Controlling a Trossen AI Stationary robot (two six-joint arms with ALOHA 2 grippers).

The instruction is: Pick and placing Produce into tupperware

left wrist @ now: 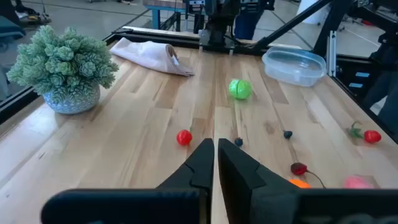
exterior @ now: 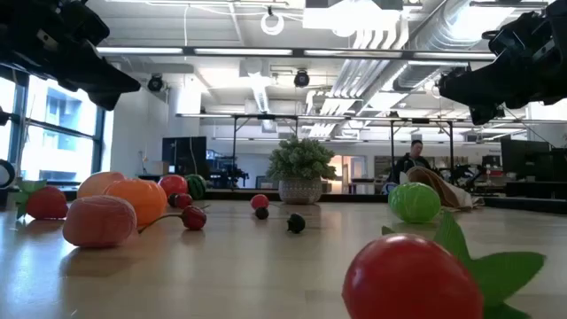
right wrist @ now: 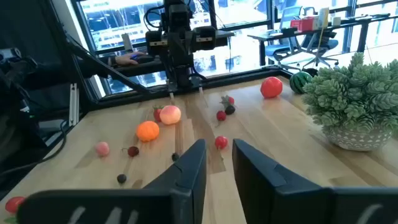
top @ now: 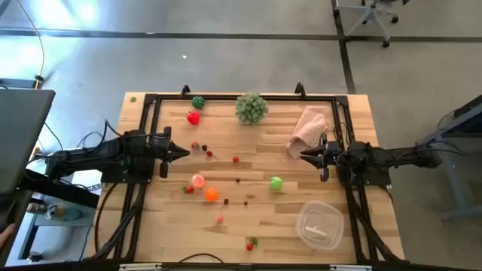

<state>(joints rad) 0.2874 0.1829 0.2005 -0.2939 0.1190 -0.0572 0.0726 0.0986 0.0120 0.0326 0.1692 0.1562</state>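
Writing: no brand, label or lettering can be read on any item.
Left arm: it is stretched level from the 9 o'clock edge of the tabletop (top: 226,226) toward the centre, raised above the wood.
Left gripper (top: 185,153): the fingers are pressed together with only a hairline seam between them in the left wrist view; nothing is held or touched.
Right arm: it is stretched level from the 3 o'clock edge toward the centre, also raised above the wood.
Right gripper (top: 303,156): the fingers are seen slightly apart, a narrow slot between them in the right wrist view; nothing is gripped and nothing is touched.
Tupperware (top: 319,224): it is set at about 4 o'clock on the tabletop, upright; clear and roughly square; no produce is seen in it.
Produce: the pieces are scattered over the wood, all outside the tupperware.
Bright green ball (top: 276,182): it is found just past centre toward 4 o'clock, between the two grippers' lines.
Orange fruit (top: 211,194): it lies at about 7 o'clock, just beside a pink fruit (top: 197,181).
Red tomato (top: 193,117): it lies at about 10 o'clock, near a dark green piece (top: 198,102).
Small red ball (top: 236,159): it lies near the centre.
Leafy plant (top: 251,108): it is placed at 12 o'clock.
Pink cloth (top: 308,126): it is bunched at about 2 o'clock, near the right gripper.
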